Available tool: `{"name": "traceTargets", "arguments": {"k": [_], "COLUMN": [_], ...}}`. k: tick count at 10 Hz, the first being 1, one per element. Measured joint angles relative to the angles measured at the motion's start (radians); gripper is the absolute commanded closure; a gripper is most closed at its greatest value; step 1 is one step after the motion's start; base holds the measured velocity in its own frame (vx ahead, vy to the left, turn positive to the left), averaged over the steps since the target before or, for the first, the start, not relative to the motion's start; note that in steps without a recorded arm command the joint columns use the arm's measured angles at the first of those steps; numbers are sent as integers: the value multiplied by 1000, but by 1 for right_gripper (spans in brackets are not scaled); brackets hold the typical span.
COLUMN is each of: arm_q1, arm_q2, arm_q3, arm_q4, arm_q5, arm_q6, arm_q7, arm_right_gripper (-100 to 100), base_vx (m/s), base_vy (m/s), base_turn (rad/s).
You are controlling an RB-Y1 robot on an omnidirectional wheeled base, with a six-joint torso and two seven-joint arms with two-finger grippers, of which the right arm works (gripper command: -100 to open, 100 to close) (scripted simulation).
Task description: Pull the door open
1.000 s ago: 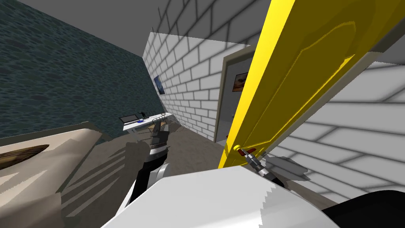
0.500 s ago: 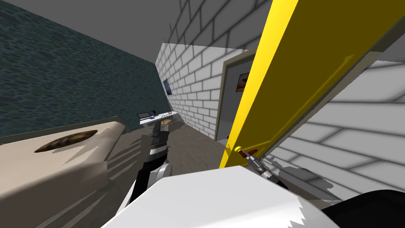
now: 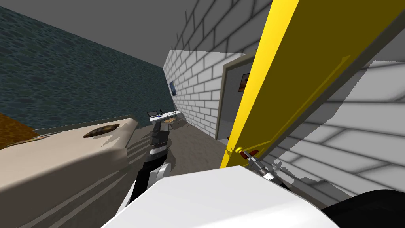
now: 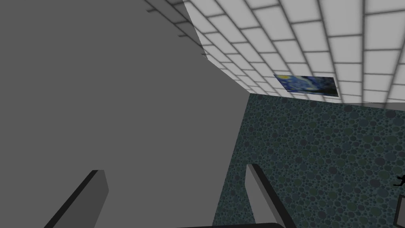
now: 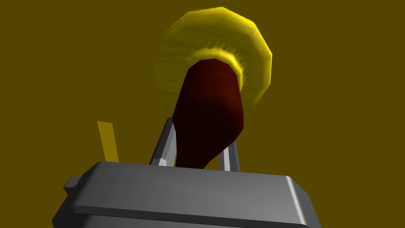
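1. Where it crosses the head view from lower middle to upper right, the yellow door (image 3: 316, 59) stands swung away from the grey frame (image 3: 221, 99).
2. Its dark red handle (image 3: 250, 152) sits low on the door, springing from a yellow rosette (image 5: 253, 51).
3. Right jaws are clamped on the handle, and the fingers (image 5: 168, 144) press its two sides.
4. Left jaws, near the middle of the head view, are spread wide with nothing between the fingers (image 4: 95, 194).
5. Far back stands a white worktop (image 3: 162, 115).
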Motion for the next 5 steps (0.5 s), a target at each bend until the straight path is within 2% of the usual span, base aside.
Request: {"name": "traceTargets", "arguments": {"k": [3,5], "arm_q1": [-9,-8], "arm_q2": [0,-1], "arm_q3": [-1,-3], "arm_q4": [17,18], "arm_q5": [6,9], "arm_q6": [-14,-19], "arm_q7": [-1,-2], "arm_right_gripper": [100,100], "base_vx": [-188,-211], "base_vy": [-95,-55], "base_turn": [168,156]}}
